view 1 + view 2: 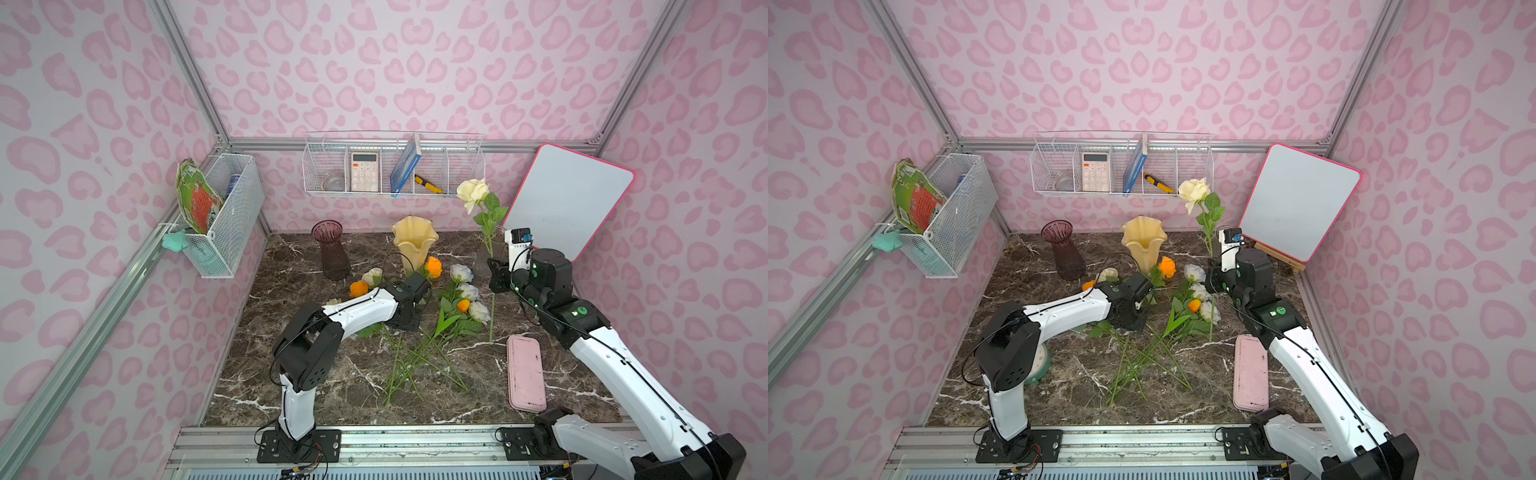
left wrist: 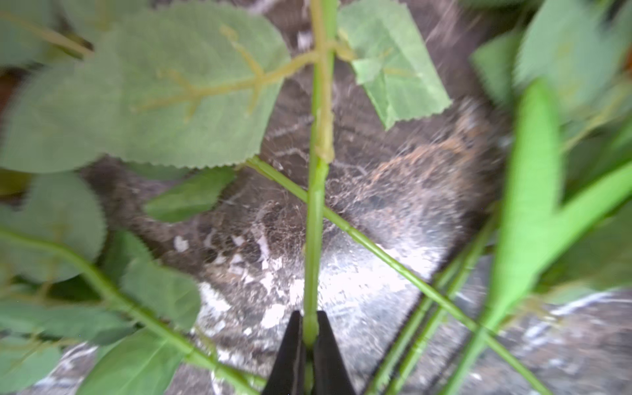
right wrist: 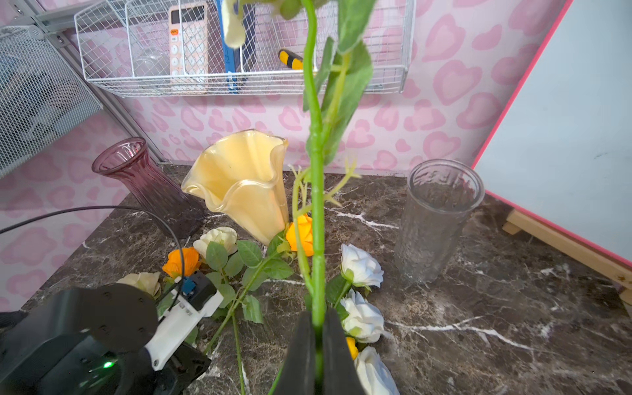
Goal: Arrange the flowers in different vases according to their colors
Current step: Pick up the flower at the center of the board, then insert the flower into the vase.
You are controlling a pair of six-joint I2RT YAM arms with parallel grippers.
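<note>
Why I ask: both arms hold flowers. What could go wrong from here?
The left tool is shut on a stem crossing a second stem; lifting may drag that along. The right tool holds the cream rose about mid-stem; its head could sway and knock the clear vase.

Both top views look steeply down from high above the front edge of the counter (image 1: 478, 374) (image 1: 1204, 374), facing the back wall, far enough off to take in the whole surface, both arms and the side walls; they share nearly everything, shifted slightly sideways. The left wrist camera sits very close over the marble near the counter's middle, looking along the left gripper (image 2: 309, 319), whose jaws pinch a green stem (image 2: 316, 212), and sees only leaves, stems and stone. The right wrist camera sits higher by the right edge, looking past the right gripper (image 3: 318, 316) and its upright stem (image 3: 316, 212) toward the back edge, sharing with both top views the purple vase (image 3: 147, 184), yellow vase (image 3: 239, 184) and wire basket (image 3: 239, 87)
</note>
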